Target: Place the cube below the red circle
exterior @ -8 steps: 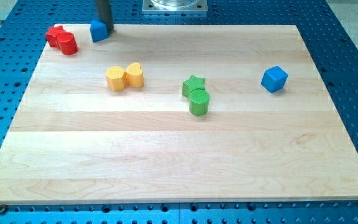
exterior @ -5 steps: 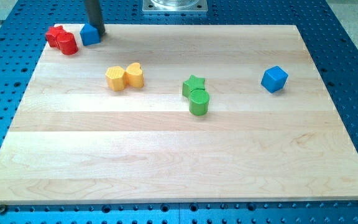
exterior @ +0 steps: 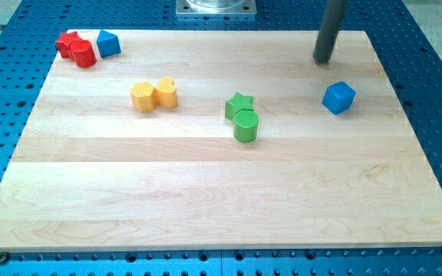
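The blue cube [exterior: 338,97] sits at the right of the wooden board [exterior: 221,192]. My tip [exterior: 322,60] is just above it toward the view's top, a little to its left, not touching it. The red circle [exterior: 84,54] lies at the top left corner, touching a red star-like block [exterior: 68,43] on its left. A second blue block [exterior: 108,43] with a sloped top sits right beside the red circle's right side.
A yellow hexagon [exterior: 142,96] and a yellow heart-like block [exterior: 166,92] touch each other left of centre. A green star [exterior: 239,104] and a green cylinder [exterior: 245,126] touch near the centre. A metal mount [exterior: 216,8] sits at the top edge.
My tip left the sloped blue block at the top left and swung across to the right, still moving, now just above the blue cube. The sloped blue block ended up next to the red circle.
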